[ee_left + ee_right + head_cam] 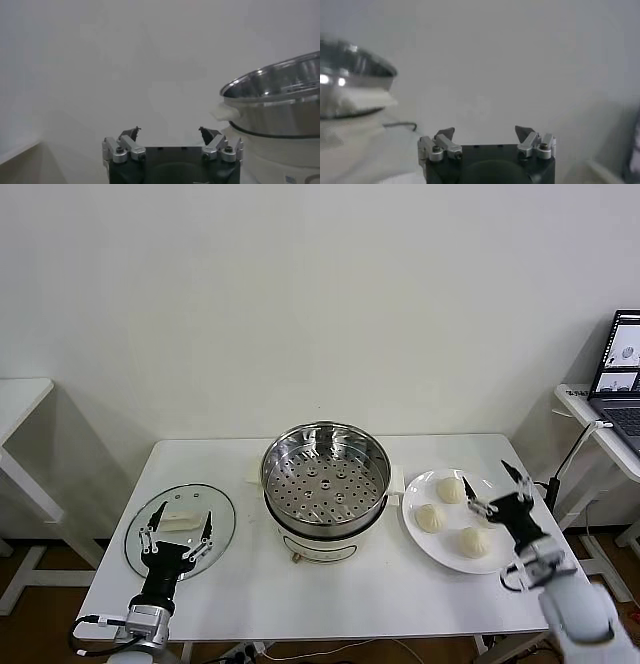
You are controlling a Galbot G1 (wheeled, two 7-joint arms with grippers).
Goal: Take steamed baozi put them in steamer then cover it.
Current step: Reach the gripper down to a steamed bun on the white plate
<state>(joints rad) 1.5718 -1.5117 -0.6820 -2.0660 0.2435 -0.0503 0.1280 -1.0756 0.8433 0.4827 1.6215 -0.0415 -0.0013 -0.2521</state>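
Hovering with fingers spread wide and nothing held, both end effectors are at the front corners of the bench (330, 594), the right one moving fast.

The steamer (325, 474) stands mid-bench, its holed steel basket bare, on a cream pot base. Three buns (450, 490) lie on a white plate (425, 539) just right of it; a fourth sits behind the arm. The right end effector (493, 490) moves above the plate's right edge, beside the buns without touching any. The left end effector (176, 524) is poised over a glass lid (220, 509) lying flat, left of the steamer, its white handle between the fingertips as seen from the head view.
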